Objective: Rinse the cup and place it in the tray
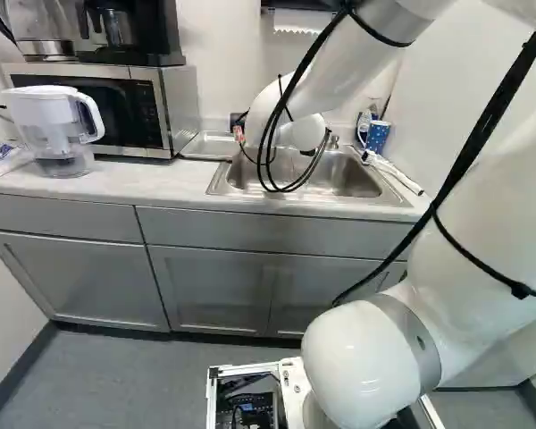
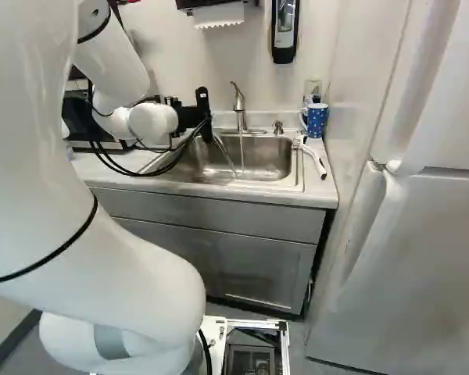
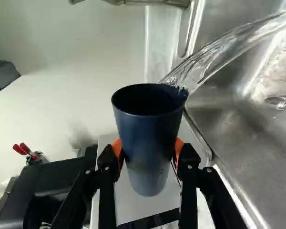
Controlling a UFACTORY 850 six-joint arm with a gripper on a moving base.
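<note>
A plain white wall (image 1: 216,54) rises behind a pale, straight-edged countertop (image 1: 161,185) set over grey panelled cabinets (image 1: 71,279). A silver-and-black microwave oven (image 1: 180,103) rests upon it. Right base view, right: tall white refrigerator (image 2: 430,258). Dark baseboard (image 1: 20,374) borders the grey floor (image 1: 125,380).

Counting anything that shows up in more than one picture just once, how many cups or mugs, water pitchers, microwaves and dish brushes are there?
Cups or mugs: 2 (dark blue cup, patterned blue mug)
Water pitcher: 1
Microwave: 1
Dish brush: 1
Total: 5
</note>
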